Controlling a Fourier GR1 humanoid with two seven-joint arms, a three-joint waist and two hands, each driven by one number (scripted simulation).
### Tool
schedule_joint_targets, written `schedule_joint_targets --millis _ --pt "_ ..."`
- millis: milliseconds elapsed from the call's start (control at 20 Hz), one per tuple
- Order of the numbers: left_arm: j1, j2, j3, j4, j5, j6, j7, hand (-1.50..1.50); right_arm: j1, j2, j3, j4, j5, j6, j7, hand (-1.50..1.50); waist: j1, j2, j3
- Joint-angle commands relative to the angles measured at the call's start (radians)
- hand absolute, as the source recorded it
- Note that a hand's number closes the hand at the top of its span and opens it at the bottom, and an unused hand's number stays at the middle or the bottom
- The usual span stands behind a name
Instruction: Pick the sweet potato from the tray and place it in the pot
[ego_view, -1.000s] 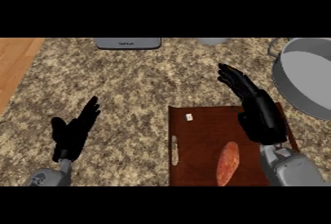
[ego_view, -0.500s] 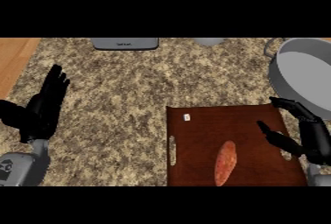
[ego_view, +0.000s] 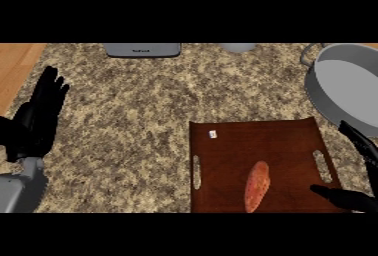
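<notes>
An orange sweet potato (ego_view: 256, 186) lies lengthwise on the dark brown tray (ego_view: 251, 145), near the tray's front edge. The grey pot (ego_view: 353, 90) stands at the counter's right edge, beyond the tray. My right hand (ego_view: 353, 199) shows at the lower right corner, open, with its thumb over the tray's front right corner and its fingers rising along the right edge; it is a little right of the sweet potato and apart from it. My left hand (ego_view: 33, 122) rests open at the left edge, fingers up.
A grey appliance (ego_view: 142, 49) sits at the counter's far edge, with a pale round object (ego_view: 238, 47) to its right. A wooden strip (ego_view: 18, 65) borders the granite counter on the left. The tray has slot handles on both short sides.
My right hand has dropped toward the lower right corner, from over the tray's right side, now beside the sweet potato. My left hand rose to the left edge and stays there. The sweet potato has not moved.
</notes>
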Motion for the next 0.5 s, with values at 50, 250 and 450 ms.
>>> schedule_joint_targets --millis 50,250,450 --pt "0.034 -0.004 0.018 0.008 0.005 -0.03 -0.052 0.0 -0.01 -0.172 0.043 -0.128 0.038 0.13 0.231 -1.5 0.007 0.001 -0.004" --pt "-0.027 -0.025 -0.012 0.045 -0.016 -0.015 -0.016 0.0 -0.031 -0.197 0.209 -0.244 0.181 0.151 0.437 -1.5 0.003 0.003 -0.005" --pt "-0.028 -0.02 -0.015 -0.02 -0.033 0.019 0.039 0.0 -0.074 -0.247 0.29 -0.31 0.265 0.22 0.627 -1.5 0.018 0.001 -0.003"
